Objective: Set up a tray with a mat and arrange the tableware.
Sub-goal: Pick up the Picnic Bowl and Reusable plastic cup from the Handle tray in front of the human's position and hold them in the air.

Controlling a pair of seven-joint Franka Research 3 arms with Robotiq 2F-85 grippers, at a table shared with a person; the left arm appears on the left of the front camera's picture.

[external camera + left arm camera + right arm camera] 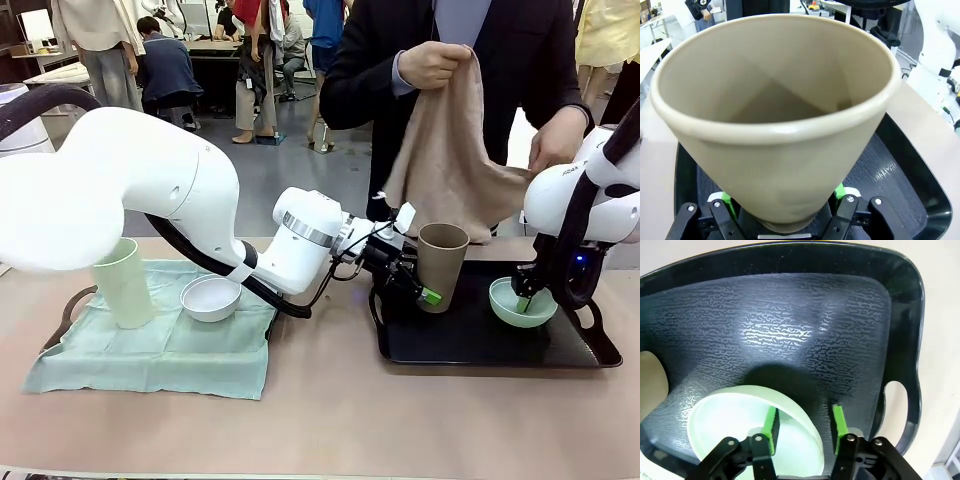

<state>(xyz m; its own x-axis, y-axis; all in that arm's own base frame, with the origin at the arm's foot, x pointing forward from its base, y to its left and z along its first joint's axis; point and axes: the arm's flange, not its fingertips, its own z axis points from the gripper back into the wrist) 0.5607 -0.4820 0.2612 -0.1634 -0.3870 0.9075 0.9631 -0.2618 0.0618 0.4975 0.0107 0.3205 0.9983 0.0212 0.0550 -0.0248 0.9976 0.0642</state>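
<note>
Half done, I judge: at 9 o'clock on the desk (pixel 330 420), green cup (pixel 124 283) and white bowl (pixel 210 297) sit on a mat (pixel 150 350). The black tray (pixel 470 340) at 3 o'clock has no mat; a person holds a tan cloth (pixel 445 160). Left claw (pixel 785 210) holds the tan cup (pixel 775 115); right claw (pixel 805 425) is closing on the mint bowl's (pixel 740 420) rim.

- No readable text, label, brand, number or sign is seen in any view.
- A badge-like tag is seen on a person far back in the front view; too small to be read.
</note>
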